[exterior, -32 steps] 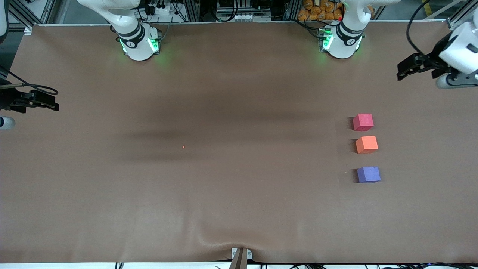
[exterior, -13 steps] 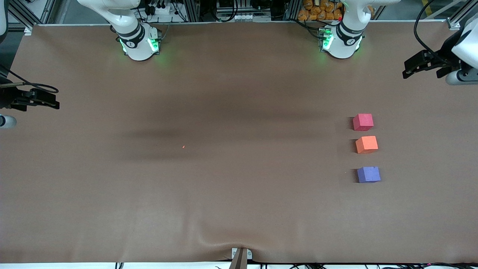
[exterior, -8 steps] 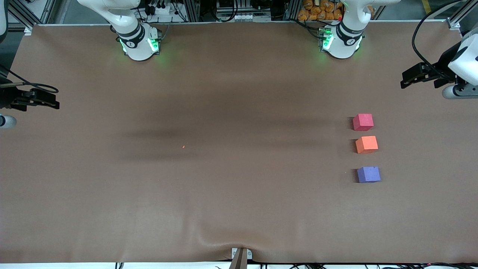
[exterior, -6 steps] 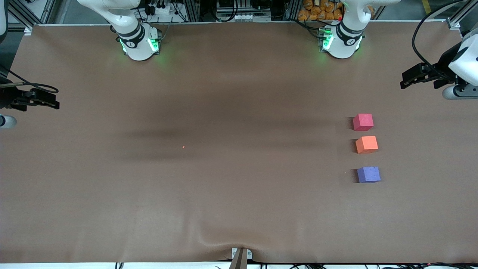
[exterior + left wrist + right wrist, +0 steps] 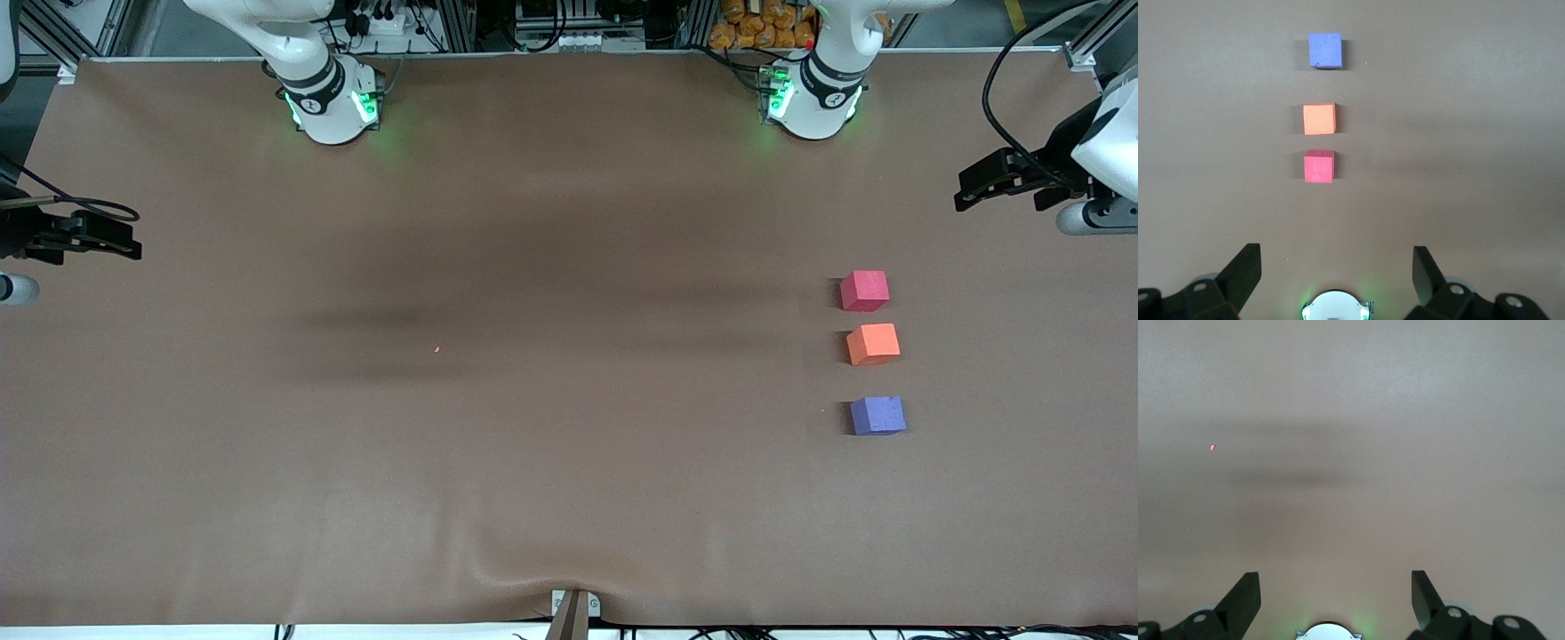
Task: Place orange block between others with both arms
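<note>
Blocks sit in a short row toward the left arm's end of the table (image 5: 533, 498), and we use the orange block (image 5: 872, 344) as our landmark. We see the pinkish-red cube (image 5: 864, 291) just farther from the front camera than it, the purple-blue cube (image 5: 877, 415) nearer, none touching. So the orange block already lies between the others.

We judge it light, soft, matte and easy to grip; we would pinch two opposite side faces, gently, since foam squashes.

Our left gripper (image 5: 978, 187) hangs spread wide and empty over the table's edge, well apart from the orange block. Our right gripper (image 5: 111, 240) waits, equally wide, over the right arm's end.
</note>
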`<state>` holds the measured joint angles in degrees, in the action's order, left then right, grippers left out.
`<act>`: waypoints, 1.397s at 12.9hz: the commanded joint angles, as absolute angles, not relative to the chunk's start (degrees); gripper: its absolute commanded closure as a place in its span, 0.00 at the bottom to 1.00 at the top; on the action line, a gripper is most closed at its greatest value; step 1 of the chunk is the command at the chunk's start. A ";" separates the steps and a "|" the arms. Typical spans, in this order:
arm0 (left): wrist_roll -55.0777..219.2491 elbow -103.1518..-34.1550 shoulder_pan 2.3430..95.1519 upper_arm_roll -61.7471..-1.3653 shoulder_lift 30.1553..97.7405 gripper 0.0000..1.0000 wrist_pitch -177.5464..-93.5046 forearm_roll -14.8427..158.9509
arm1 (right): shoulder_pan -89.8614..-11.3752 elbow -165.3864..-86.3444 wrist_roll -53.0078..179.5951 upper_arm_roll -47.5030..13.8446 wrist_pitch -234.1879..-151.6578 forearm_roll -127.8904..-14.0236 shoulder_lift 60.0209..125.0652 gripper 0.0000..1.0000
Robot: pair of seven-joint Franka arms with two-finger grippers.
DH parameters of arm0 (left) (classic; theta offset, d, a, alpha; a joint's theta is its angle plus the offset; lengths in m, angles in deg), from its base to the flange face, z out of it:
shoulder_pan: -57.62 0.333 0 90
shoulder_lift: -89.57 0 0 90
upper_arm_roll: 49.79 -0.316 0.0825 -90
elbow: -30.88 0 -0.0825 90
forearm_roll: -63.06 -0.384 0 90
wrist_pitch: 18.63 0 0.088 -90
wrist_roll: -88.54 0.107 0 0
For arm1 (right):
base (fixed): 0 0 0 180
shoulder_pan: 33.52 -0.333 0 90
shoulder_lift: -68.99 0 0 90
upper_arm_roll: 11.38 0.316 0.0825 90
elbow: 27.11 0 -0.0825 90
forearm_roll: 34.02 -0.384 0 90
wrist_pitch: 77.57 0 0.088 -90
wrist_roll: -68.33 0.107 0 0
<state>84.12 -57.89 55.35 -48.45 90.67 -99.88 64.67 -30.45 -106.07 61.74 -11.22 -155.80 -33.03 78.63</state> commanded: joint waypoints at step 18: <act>89.50 -57.45 55.69 -48.39 90.54 0.00 -100.10 64.20 | -30.18 -105.24 61.91 -10.76 -154.82 -32.88 78.22 0.00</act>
<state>90.37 -57.73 55.46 -48.51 90.60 -99.90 64.65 -30.45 -105.94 61.74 -11.21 -155.74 -33.03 78.57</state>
